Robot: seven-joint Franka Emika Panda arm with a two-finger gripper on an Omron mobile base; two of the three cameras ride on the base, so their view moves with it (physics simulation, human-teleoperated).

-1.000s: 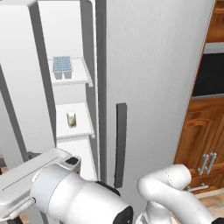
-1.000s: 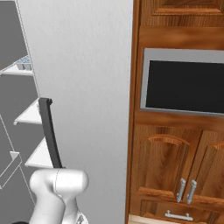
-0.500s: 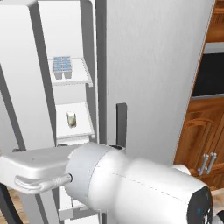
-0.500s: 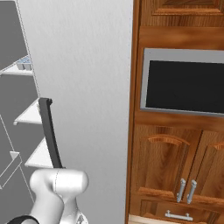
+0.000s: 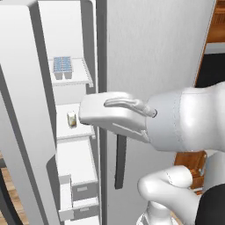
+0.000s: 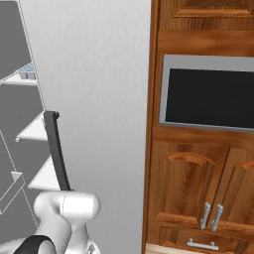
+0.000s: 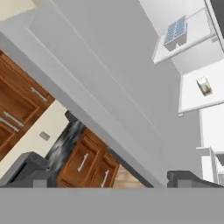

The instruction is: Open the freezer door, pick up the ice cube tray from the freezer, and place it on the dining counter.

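The freezer door (image 5: 24,110) stands open; the ice cube tray (image 5: 62,67) sits on an upper freezer (image 5: 72,132) shelf, a small jar (image 5: 71,119) below. The fingers (image 7: 186,177) are spread wide, holding nothing.

In the left base view our arm (image 5: 176,123) covers the middle of the plain silver door (image 5: 154,48) and the upper part of its dark handle (image 5: 120,165); the gripper itself is hidden behind the hand's white body. The freezer door (image 5: 22,110) is cut off at the left and top edges, so we cannot see its dispenser. The small jar (image 5: 71,119) is too small for us to read any detail. In the right base view the ice cube tray (image 6: 28,72) shows as a sliver at the left edge. In the hand view the fingertips (image 7: 186,178) are cut by the bottom band, and the marble surface (image 7: 65,144) shows as a narrow strip.
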